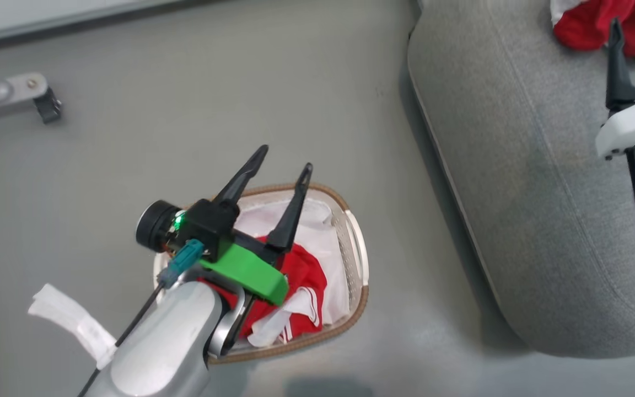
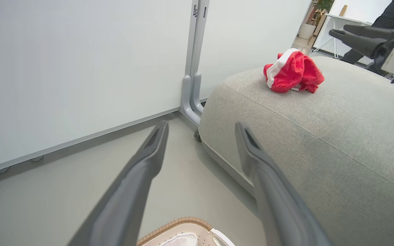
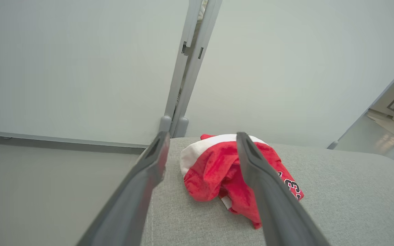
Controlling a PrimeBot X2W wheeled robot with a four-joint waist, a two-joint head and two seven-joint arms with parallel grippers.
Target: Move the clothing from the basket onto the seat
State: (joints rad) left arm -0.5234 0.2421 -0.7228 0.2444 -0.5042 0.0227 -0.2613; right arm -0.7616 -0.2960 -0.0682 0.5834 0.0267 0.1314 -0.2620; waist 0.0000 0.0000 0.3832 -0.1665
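The basket (image 1: 362, 300) stands on the floor with a white liner and red clothing (image 1: 307, 274) with white stripes inside. My left gripper (image 1: 285, 159) hovers above it, open, with nothing between its fingers; the left wrist view shows the same open gripper (image 2: 202, 125) over the basket rim (image 2: 180, 223). A crumpled red and white garment (image 3: 214, 171) lies on the grey seat (image 3: 347, 191). My right gripper (image 3: 202, 136) stands open just short of that garment, apart from it. In the head view this garment (image 1: 585, 25) sits at the seat's (image 1: 532, 193) far end, beside the right gripper (image 1: 617, 27).
White partition panels with a grey post (image 2: 192, 85) stand behind the seat. A grey metal leg with a dark foot (image 1: 39, 98) lies on the floor at the far left. Bare floor separates the basket from the seat.
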